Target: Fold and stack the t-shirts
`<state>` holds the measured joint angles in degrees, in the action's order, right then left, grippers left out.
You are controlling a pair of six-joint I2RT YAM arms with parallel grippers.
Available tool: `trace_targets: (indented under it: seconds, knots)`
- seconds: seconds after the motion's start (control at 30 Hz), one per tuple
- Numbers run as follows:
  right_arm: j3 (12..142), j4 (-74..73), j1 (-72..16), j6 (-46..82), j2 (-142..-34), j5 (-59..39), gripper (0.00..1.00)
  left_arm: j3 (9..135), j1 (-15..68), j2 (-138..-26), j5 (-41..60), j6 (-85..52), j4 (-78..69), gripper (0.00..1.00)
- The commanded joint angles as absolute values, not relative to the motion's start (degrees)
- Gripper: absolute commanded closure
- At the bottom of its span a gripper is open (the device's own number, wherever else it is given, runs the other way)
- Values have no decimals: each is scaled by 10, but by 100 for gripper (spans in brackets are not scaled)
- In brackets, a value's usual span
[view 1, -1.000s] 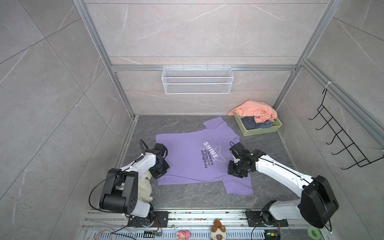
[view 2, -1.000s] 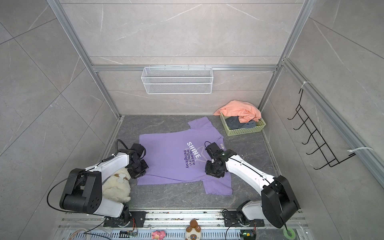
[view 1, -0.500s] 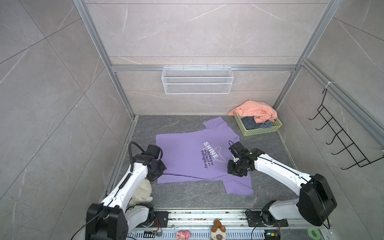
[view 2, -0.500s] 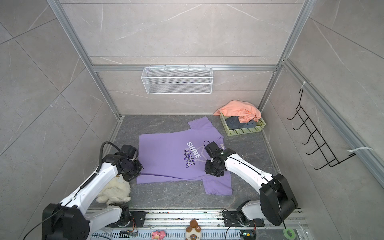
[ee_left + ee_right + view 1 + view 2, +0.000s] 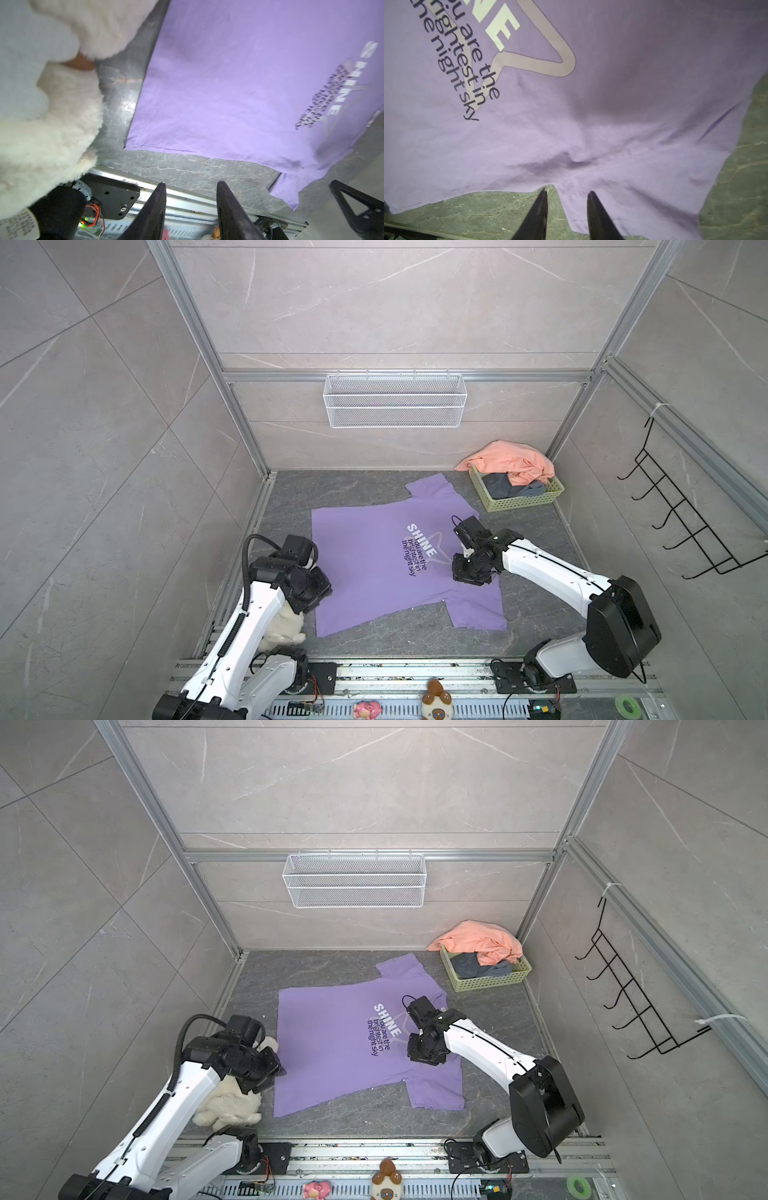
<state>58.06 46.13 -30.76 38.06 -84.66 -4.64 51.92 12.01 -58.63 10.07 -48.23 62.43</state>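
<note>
Left wrist view: left gripper (image 5: 190, 184) jaws part-open, empty, near the hem corner of the lilac t-shirt (image 5: 374, 572), which lies flat on the worktop (image 5: 395, 645). Right gripper (image 5: 568, 190) jaws narrow, empty, at the sleeve seam. Advice: pinch both cloth layers before lifting.

the left arm (image 5: 249, 626) rises steeply from its base at the near left, folds at the elbow and tips its wrist downward. the left gripper (image 5: 191, 182) has its jaws parted, with nothing between them. the right arm (image 5: 552, 572) reaches low from its base at the near right toward the middle, with its wrist bent down. the right gripper (image 5: 568, 190) points downward, its jaws a little apart and holding nothing.
</note>
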Motion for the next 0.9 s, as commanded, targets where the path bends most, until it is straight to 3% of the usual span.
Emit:
trace_targets:
  seconds: [0.0,0.37,0.6,0.87]
  knots:
    - [594,469,-297,367,-852,-29,65,543,121,-650,99,-465,566,55]
    - [663,346,-194,360,-939,-68,60,550,122,-810,97,-492,338,46]
    - [709,334,-182,365,-1023,-71,60,578,122,-920,82,-473,313,43]
    - [591,342,-181,387,-957,-49,60,565,121,-944,97,-451,318,42]
